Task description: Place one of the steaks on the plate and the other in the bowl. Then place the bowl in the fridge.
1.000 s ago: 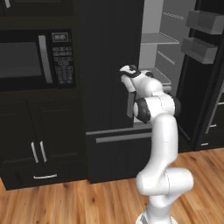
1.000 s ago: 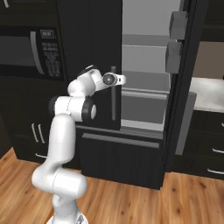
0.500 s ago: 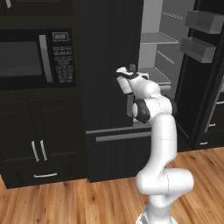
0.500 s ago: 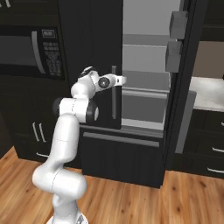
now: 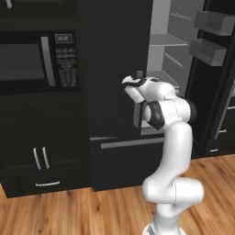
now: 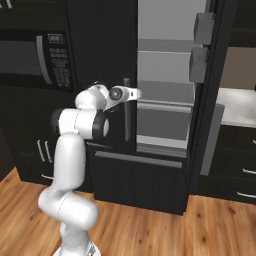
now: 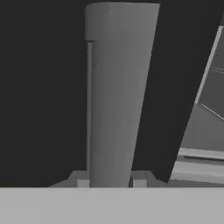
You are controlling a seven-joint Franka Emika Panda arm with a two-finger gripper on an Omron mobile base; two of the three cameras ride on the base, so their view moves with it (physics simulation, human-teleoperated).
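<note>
**Robot Arm Takes Hold of the Fridge Door Handle**

The white arm reaches out to the tall black fridge (image 6: pixel 165 100). Its fingers (image 7: pixel 108 183) sit on both sides of the long grey handle (image 7: pixel 116 96) of the left door (image 5: pixel 114 69). In the hand view, 1 finger shows on each side of the handle, right up against it. The fingers look clenched on the handle. That grip would let the arm swing this door.

The right door (image 6: pixel 215 90) of the fridge stands wide open. It has 2 small grey bins (image 6: pixel 201 47) on its inside. Behind it are light grey shelves (image 6: pixel 165 95) and nothing can be seen lying on them. The left door looks shut or almost shut. It is hard to say which.

The hand is held level, near the top end of the handle, and points straight at the door. That way the 2 fingers can close around the upright bar from both sides.

A black microwave (image 5: pixel 36 62) with a keypad sits in the wall to the left of the fridge. Dark cupboards (image 5: pixel 39 156) are under it. The floor (image 5: pixel 92 211) is brown wood.

The steaks, the plate and the bowl cannot be seen here, so nobody can tell where they are right now. The arm seems to be busy with the fridge part of the job, getting the doors ready for the bowl.
</note>
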